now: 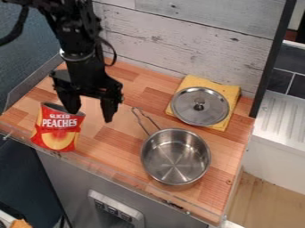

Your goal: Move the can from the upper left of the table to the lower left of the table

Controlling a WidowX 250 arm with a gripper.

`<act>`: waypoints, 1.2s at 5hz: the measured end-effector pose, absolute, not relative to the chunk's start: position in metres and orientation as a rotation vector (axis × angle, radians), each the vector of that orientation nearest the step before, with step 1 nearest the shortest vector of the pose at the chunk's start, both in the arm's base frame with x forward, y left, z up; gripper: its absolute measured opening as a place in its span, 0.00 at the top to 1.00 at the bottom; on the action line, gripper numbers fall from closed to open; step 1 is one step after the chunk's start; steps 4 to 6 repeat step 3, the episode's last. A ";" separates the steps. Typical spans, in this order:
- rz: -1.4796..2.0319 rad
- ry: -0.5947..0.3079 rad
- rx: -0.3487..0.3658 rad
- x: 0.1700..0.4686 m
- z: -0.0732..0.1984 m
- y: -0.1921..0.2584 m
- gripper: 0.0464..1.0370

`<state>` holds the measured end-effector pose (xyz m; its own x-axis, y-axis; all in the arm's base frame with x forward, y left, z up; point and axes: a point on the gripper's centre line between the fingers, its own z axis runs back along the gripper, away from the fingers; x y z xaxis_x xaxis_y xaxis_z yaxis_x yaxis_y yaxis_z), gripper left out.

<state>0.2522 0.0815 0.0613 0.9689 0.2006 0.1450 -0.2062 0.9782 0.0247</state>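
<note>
- Wooden worktop sits under white boards.
- The can stands between eight and nine o'clock, by the front edge of the worktop.
- The claw is at nine o'clock, wide open and holding nothing.
- Moving the can looks about done. Maybe all that's left is to lift the claw away.
- One claw tip hides a bit of the can's top, so I can't tell if they touch.
- The arm is cut off at eleven o'clock.

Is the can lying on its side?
No, the can stands upright on the table, its rim at the top and its label facing the camera.
</note>
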 end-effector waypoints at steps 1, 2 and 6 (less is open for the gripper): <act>0.147 -0.203 0.010 0.261 0.088 0.064 0.04; 0.134 -0.208 0.006 0.263 0.093 0.060 0.04; 0.136 -0.207 -0.004 0.265 0.097 0.059 0.04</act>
